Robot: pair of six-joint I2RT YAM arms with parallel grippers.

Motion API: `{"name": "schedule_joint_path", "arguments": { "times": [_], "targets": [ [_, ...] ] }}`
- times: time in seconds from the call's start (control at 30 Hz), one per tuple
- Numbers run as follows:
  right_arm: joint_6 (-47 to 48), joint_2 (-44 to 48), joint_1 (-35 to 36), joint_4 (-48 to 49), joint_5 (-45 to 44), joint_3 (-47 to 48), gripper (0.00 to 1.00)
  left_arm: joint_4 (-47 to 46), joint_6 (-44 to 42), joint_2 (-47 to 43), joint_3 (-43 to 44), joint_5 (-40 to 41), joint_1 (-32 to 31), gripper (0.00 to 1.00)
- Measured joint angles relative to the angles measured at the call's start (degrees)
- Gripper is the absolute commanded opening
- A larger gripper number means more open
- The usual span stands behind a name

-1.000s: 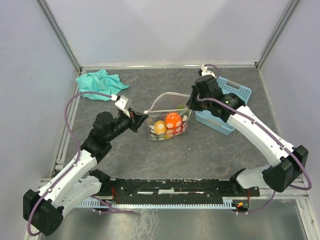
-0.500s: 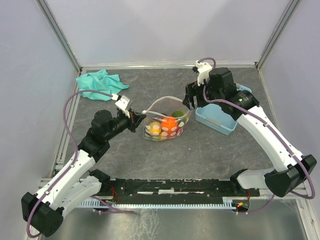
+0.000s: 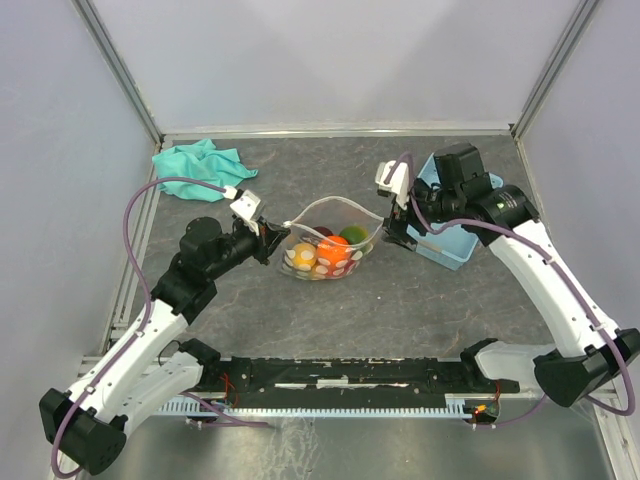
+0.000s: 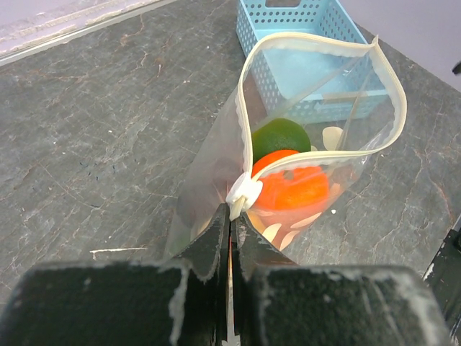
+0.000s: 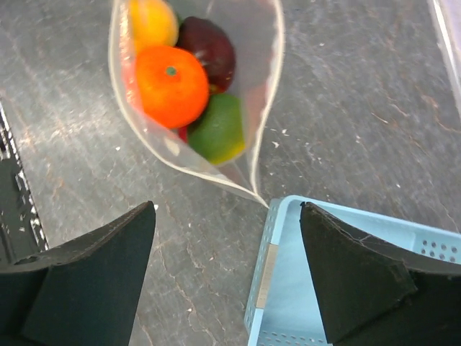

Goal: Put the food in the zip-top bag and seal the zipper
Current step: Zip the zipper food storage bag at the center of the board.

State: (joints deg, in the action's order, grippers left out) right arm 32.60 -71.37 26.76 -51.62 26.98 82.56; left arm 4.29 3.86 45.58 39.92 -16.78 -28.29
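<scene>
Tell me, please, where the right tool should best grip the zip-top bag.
Probably at the zipper's far corner beside the blue basket, from above: both lips meet there in a flat point, opposite the slider end pinched by the left tool.

Left arm point(image 3: 150, 320) reaches up from its base, elbow bent, wrist laid almost level and aimed at the left end of the zip-top bag point(image 3: 345, 262). Left gripper point(image 4: 230, 216) is pinched tight on the bag's rim there, fingers pressed together on the film. Right arm point(image 3: 560, 290) climbs high, then folds back toward the bag's right end. Right gripper point(image 5: 227, 209) hangs above that right corner, slanting down, jaws spread wide, gripping nothing.
</scene>
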Motion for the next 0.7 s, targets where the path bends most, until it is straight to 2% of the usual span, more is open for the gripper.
{"name": "schedule_joint_path", "arguments": {
  "times": [0.17,0.37,0.7],
  "targets": [
    [4.7,-2.4,0.1,-3.6,3.3,-0.2,0.87,0.1,0.0,0.0,0.3,0.0,0.0,0.03],
    [7.0,-5.7,0.1,-1.5,3.2,-3.7,0.83,0.4,0.0,0.0,0.4,-0.3,0.0,0.03],
    [8.6,-9.8,-0.3,1.3,3.9,-4.1,0.47,0.7,-0.1,0.2,0.7,-0.3,0.0,0.03]
  ]
}}
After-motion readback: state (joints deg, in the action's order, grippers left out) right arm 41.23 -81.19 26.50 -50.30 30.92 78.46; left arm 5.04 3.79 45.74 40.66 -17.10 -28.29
